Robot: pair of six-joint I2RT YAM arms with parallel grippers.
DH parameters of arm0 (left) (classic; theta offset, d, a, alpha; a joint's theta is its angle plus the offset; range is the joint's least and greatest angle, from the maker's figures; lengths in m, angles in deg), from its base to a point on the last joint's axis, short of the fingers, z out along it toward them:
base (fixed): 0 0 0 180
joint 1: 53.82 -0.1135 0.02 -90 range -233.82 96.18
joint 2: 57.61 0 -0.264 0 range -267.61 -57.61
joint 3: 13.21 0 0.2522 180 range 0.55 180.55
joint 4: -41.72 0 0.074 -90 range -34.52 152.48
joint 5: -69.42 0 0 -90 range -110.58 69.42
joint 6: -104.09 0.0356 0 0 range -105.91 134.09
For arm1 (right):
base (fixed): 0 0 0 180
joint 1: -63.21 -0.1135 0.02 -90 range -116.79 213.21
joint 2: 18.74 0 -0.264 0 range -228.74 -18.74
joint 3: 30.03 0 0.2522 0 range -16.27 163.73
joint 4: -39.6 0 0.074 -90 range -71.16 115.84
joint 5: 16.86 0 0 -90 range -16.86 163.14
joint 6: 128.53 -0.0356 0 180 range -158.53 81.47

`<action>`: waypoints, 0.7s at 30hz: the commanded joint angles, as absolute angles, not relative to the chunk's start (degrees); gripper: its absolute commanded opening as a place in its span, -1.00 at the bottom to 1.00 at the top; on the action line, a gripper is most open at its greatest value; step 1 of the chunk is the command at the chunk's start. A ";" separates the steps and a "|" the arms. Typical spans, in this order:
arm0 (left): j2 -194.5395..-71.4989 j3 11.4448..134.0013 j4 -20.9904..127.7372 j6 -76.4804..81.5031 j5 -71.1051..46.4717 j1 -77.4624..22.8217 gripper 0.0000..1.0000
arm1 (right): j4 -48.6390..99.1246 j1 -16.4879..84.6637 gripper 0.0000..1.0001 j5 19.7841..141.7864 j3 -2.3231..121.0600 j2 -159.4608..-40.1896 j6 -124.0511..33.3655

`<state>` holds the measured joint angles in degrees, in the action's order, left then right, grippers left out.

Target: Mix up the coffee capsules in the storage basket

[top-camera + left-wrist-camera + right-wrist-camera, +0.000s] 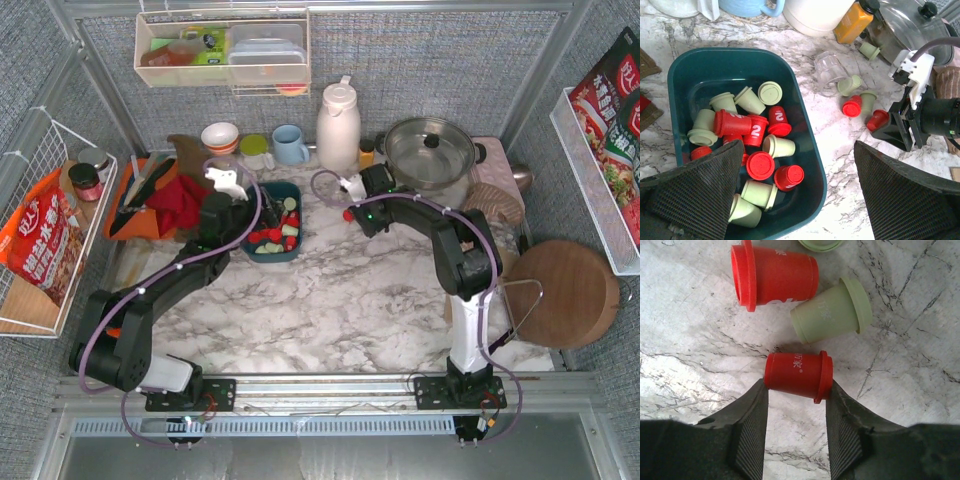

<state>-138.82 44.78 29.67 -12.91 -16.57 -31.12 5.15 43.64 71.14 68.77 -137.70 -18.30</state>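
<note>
The dark teal storage basket (272, 193) sits left of centre and holds several red and mint green coffee capsules (760, 165). In the left wrist view its rim (805, 115) runs between my fingers. My left gripper (228, 205) is open and empty above the basket's left side. Several loose capsules (852, 105) lie on the marble to the right of the basket. My right gripper (350, 208) is shut on a red capsule (798, 375), gripped end to end at the fingertips (796, 390). Another red capsule (775, 275) and a green capsule (832, 312) lie just beyond it.
A clear cup (829, 72) lies on its side by the loose capsules. A white jug (338, 125), blue mug (290, 145), orange bottle (852, 22) and lidded pot (430, 150) stand behind. An orange tray (140, 200) with a red cloth (180, 205) lies left. A wooden board (560, 290) lies right.
</note>
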 commanded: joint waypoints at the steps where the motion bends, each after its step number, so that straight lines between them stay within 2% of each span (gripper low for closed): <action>1: -138.91 45.03 27.90 -11.92 -16.87 -30.73 0.99 | 7.46 43.88 -0.31 72.05 67.16 -135.93 -18.00; 3: -139.08 45.10 27.98 -11.46 -16.89 -30.35 0.99 | 9.44 43.88 -0.39 72.33 65.17 -134.09 -18.04; 5: -139.26 44.98 27.96 -11.39 -16.84 -30.06 0.99 | 10.90 43.88 -0.34 73.57 63.07 -132.25 -17.80; 6: -139.35 44.99 27.97 -11.37 -16.88 -29.95 0.99 | 10.80 43.88 -0.21 74.01 62.67 -131.61 -17.90; 7: -139.44 44.97 27.85 -11.46 -16.81 -29.92 0.99 | 10.28 43.88 0.03 74.03 62.77 -131.39 -18.26; 9: -139.65 45.04 27.62 -11.70 -16.59 -29.75 0.99 | 9.48 43.88 0.09 73.86 63.18 -131.17 -18.95; 16: -139.47 46.23 28.82 -11.41 -14.88 -29.04 0.99 | 15.82 43.45 -0.30 74.46 56.81 -125.26 -19.80; 18: -140.14 47.69 30.46 -11.31 -13.82 -28.85 0.99 | 22.04 43.37 -0.32 75.86 52.20 -121.05 -21.08; 19: -140.42 48.08 30.88 -11.35 -13.47 -28.70 0.99 | 24.02 43.43 -0.28 76.47 50.61 -119.39 -21.89; 21: -140.73 48.41 30.81 -11.45 -13.50 -28.21 0.99 | 25.88 43.43 0.06 77.03 49.30 -117.35 -24.34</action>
<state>-140.13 47.40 30.31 -11.80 -14.95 -28.80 16.65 43.51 74.60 51.81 -120.87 -20.33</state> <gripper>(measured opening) 0.994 0.380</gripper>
